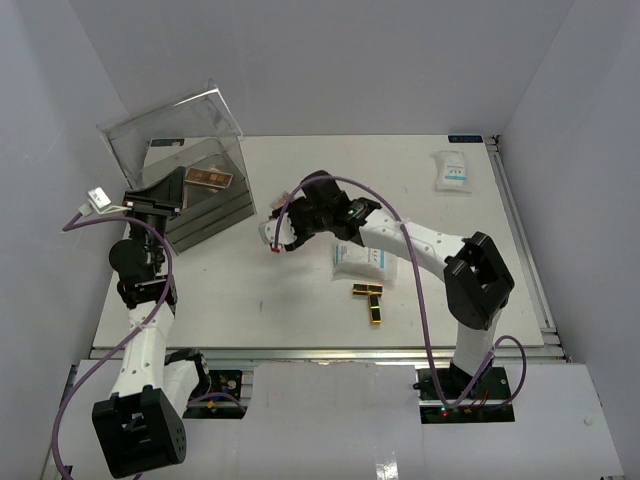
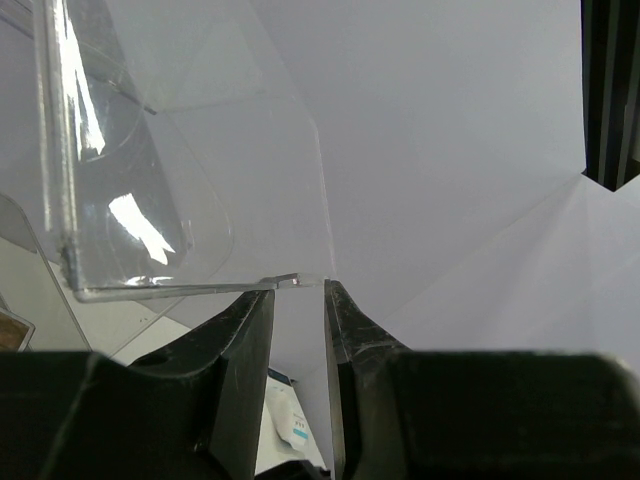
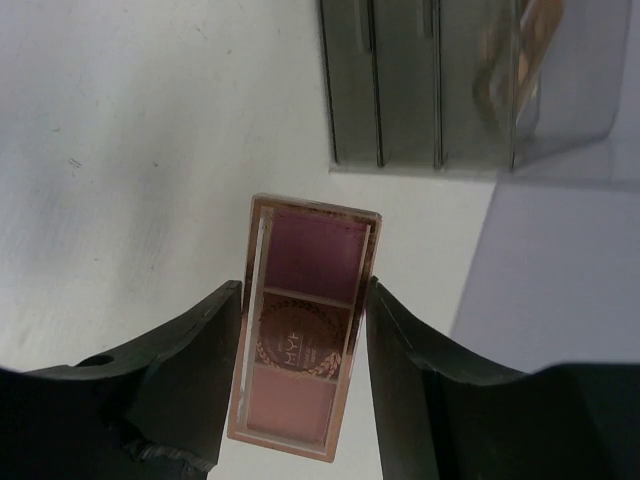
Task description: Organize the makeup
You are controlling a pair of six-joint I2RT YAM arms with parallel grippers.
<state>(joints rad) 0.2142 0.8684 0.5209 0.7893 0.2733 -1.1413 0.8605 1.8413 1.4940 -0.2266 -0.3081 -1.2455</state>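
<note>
My right gripper (image 1: 274,236) hangs over the table's middle, shut on a long pink-brown eyeshadow palette (image 3: 305,340) by its long edges (image 3: 302,285). My left gripper (image 1: 150,203) is at the big clear box (image 1: 205,210), jaws part open at the edge of its raised clear lid (image 2: 150,200); the lid's corner sits at the fingertips (image 2: 300,290). Another palette (image 1: 212,177) lies inside the box. One white-blue sachet (image 1: 362,260) lies under the right arm, a second sachet (image 1: 452,170) at the far right. Two black-and-gold lipstick tubes (image 1: 372,300) lie crossed near the front.
The box's dark drawer fronts (image 3: 400,90) stand just beyond the held palette. White enclosure walls ring the table, whose metal rail (image 1: 525,250) runs along the right edge. A sachet (image 2: 290,420) shows below, between the left fingers.
</note>
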